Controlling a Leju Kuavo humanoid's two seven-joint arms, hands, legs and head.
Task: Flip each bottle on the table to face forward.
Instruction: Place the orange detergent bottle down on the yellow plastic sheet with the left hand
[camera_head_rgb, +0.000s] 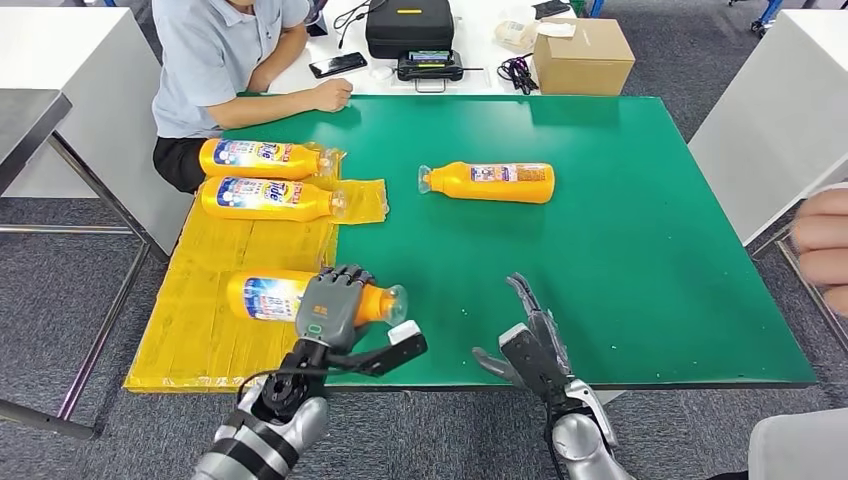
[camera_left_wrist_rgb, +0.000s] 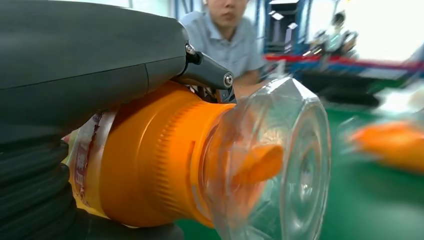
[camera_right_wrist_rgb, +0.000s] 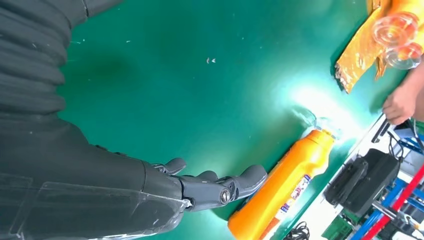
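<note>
Four orange bottles before you: left hand (camera_head_rgb: 330, 308) grips near-left bottle (camera_head_rgb: 262, 297) above yellow sheet (camera_head_rgb: 200, 330); right hand (camera_head_rgb: 530, 345) empty, fingers apart.

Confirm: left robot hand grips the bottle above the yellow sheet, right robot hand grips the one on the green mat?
Partly. In the head view the left robot hand grips the bottle above the yellow sheet, but the right robot hand is open and holds nothing; the lone bottle lies apart on the green mat.

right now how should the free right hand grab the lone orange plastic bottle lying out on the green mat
Grip the lone orange plastic bottle around its wide body, coming from above. It lies flat on the green mat, cap toward the robot's left, so the narrow neck gives the right hand less hold.
</note>
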